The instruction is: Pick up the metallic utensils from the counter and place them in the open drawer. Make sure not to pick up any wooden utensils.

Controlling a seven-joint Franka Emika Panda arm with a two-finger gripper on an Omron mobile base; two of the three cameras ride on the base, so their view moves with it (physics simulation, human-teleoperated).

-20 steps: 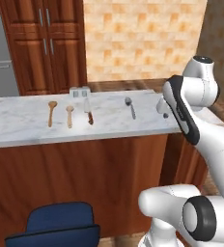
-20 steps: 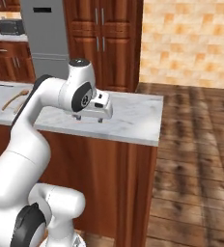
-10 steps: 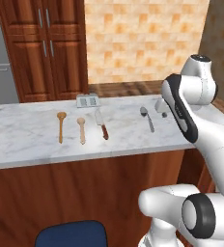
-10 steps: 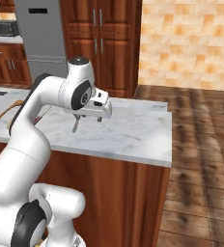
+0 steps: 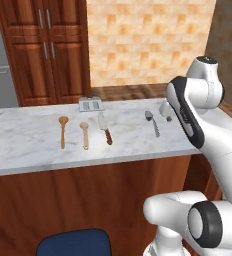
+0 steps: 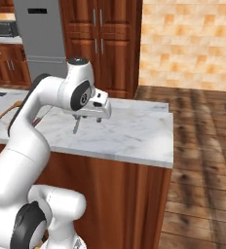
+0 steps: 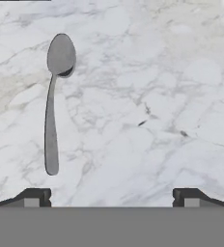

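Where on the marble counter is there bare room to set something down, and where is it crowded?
Bare: the counter left of the wooden spoons, and between the knife and metal spoon. Crowded: spoons, knife and small grey block together mid-counter.

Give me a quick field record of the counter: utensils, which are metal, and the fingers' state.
surface: marble counter
metal spoon: lying flat, untouched, off toward one finger rather than centred
knife: red-brown handle, metal blade, beside the wooden spoons
wooden spoons: two, side by side, to leave alone
gripper: fingers open, above the counter, holding nothing
open drawer: unseen
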